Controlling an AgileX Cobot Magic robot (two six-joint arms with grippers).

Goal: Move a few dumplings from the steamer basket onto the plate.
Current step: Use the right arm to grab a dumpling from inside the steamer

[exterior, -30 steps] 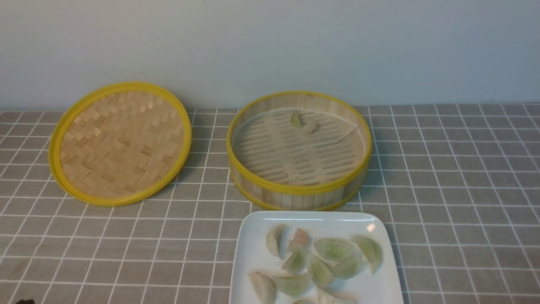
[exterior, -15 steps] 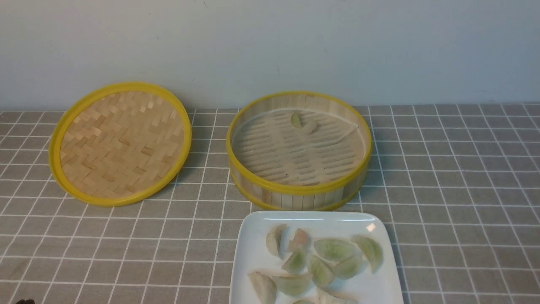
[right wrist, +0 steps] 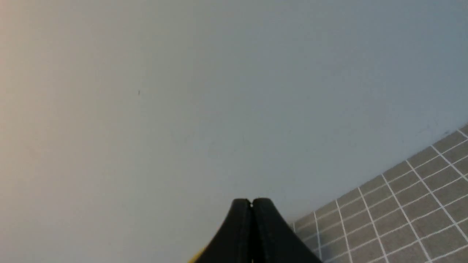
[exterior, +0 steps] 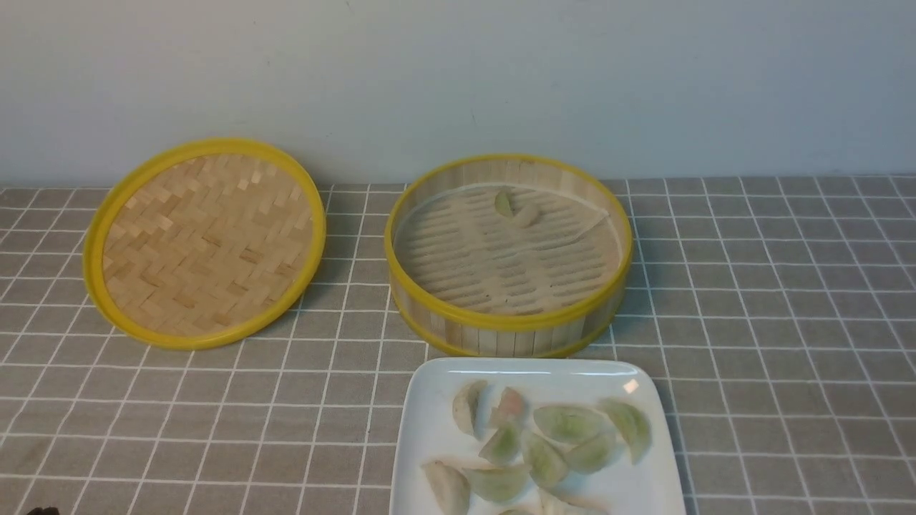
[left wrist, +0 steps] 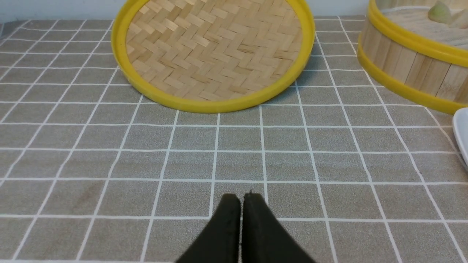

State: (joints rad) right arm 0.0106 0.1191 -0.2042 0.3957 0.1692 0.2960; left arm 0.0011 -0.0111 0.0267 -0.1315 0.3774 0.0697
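The steamer basket [exterior: 501, 325] stands at the table's middle back. Two dumplings [exterior: 515, 207] lie at the far side of its floor. The white plate [exterior: 429, 429] lies just in front of it and holds several dumplings [exterior: 565, 423]. Neither gripper shows in the front view. In the left wrist view my left gripper [left wrist: 241, 199] is shut and empty, low over bare cloth, with the basket [left wrist: 406, 65] and a plate edge [left wrist: 461, 128] to one side. In the right wrist view my right gripper [right wrist: 251, 202] is shut and empty, pointing at the wall.
The flat woven lid [exterior: 204, 239] with a yellow rim leans against the back wall left of the basket; it also shows in the left wrist view [left wrist: 215, 51]. A grey checked cloth [exterior: 773, 322] covers the table. A pale wall [exterior: 458, 71] closes the back.
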